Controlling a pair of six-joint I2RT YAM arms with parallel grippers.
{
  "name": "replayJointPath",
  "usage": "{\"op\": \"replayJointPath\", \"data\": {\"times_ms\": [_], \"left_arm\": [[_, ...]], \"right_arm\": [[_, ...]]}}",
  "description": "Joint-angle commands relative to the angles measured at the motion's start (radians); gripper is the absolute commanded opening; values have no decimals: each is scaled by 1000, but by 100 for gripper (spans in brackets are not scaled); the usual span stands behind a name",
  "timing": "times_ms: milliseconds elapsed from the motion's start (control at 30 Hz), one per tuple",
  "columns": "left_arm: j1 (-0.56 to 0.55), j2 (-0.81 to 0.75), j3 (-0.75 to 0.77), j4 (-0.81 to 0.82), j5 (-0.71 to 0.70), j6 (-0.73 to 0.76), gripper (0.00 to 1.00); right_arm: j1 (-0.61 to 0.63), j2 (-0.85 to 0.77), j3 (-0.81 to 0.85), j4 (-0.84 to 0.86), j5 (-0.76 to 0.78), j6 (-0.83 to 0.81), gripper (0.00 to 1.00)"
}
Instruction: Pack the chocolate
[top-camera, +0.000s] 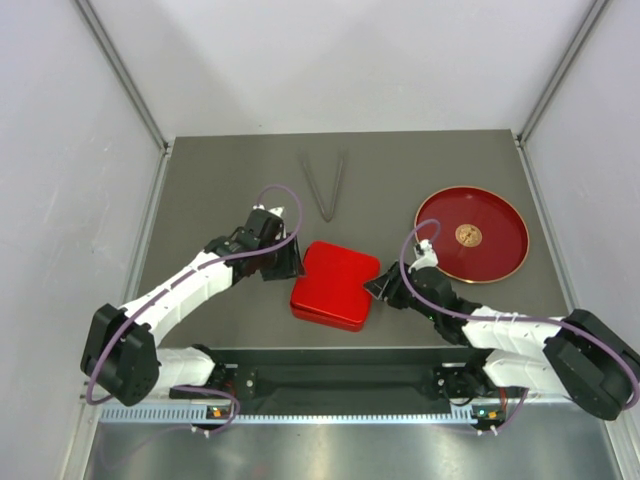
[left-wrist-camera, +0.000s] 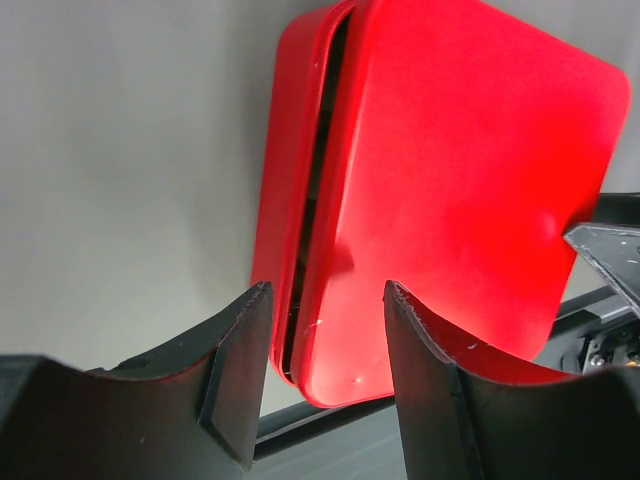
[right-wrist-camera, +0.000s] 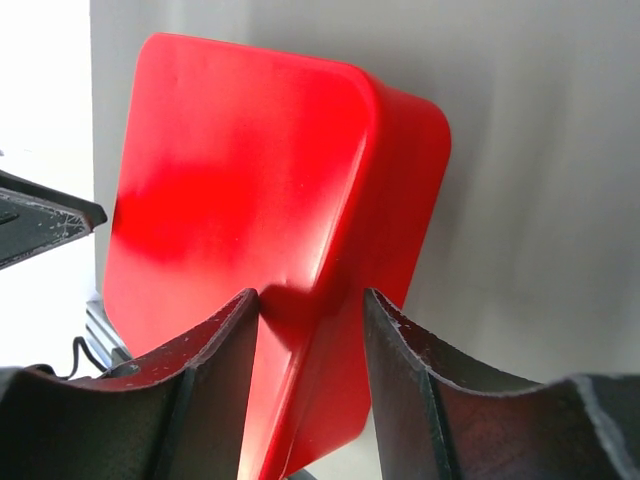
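Note:
A red square box (top-camera: 335, 285) lies with its flat lid on, at the table's near middle. The lid (left-wrist-camera: 450, 180) sits slightly ajar on the left side, with a dark slit showing above the tray wall (left-wrist-camera: 275, 200). My left gripper (top-camera: 290, 262) (left-wrist-camera: 325, 290) is part open at the box's left edge, one finger on the lid and one under the tray. My right gripper (top-camera: 378, 290) (right-wrist-camera: 308, 295) is part open at the right edge (right-wrist-camera: 390, 200) the same way. A gold emblem is printed on the round red plate (top-camera: 500, 215). The box's inside is hidden.
Dark tongs (top-camera: 325, 185) lie in a V at the back middle of the grey table. The round plate sits at the right, near the table's right edge. The arms' black base rail (top-camera: 340, 380) runs just in front of the box.

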Motion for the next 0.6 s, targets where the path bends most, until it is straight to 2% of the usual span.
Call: {"op": "replayJointPath", "data": {"times_ms": [0, 267, 567], "left_arm": [[-1, -29, 32, -14, -30, 27, 53], [-1, -41, 6, 10, -10, 21, 53], [-1, -47, -10, 20, 12, 13, 52]], "right_arm": [[20, -29, 46, -49, 2, -40, 45], [31, -17, 80, -87, -13, -79, 36], [32, 59, 108, -68, -84, -112, 33]]}}
